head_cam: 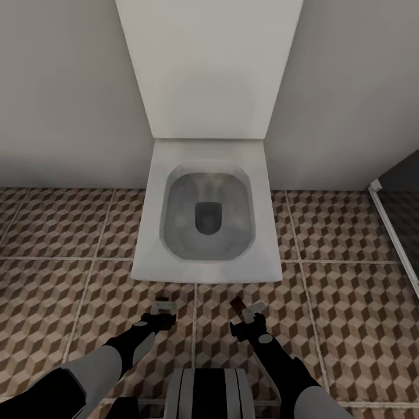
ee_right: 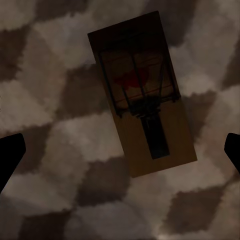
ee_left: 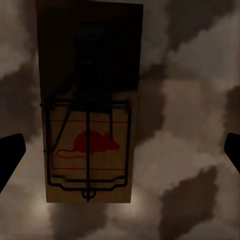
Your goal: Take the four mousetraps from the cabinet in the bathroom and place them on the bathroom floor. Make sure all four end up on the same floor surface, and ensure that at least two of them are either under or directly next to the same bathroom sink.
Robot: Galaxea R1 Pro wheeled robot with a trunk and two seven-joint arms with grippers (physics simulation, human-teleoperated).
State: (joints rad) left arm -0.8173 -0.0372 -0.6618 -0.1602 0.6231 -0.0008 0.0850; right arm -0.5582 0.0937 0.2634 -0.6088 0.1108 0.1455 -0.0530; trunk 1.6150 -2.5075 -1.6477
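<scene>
Bathroom floor [head_cam: 349, 314] w/ brown, beige & white cube-print tiles and pale grout covers the lower half of the head view; a plain pale wall [head_cam: 64, 87] sits above it. Center frame: white square toilet [head_cam: 203, 233], lid up against the wall, bowl open. A dark frame edge w/ white trim [head_cam: 393, 227] runs down the far right.

Lower left of center in the head view, the left gripper [head_cam: 165, 307] points down at the floor just in front of the toilet. In the left wrist view its dark fingertips [ee_left: 11, 160] sit at both frame edges, wide apart, holding nothing; a mousetrap [ee_left: 89, 115] lies flat on the tiles between them, red mouse print & wire bar visible.

Right of center, the right gripper [head_cam: 249, 313] is also low over the floor, a second mousetrap [head_cam: 236, 306] peeking out beside it. In the right wrist view its fingertips [ee_right: 11, 157] are likewise spread wide & empty; that trap [ee_right: 142, 92] lies flat, angled on the tiles.
</scene>
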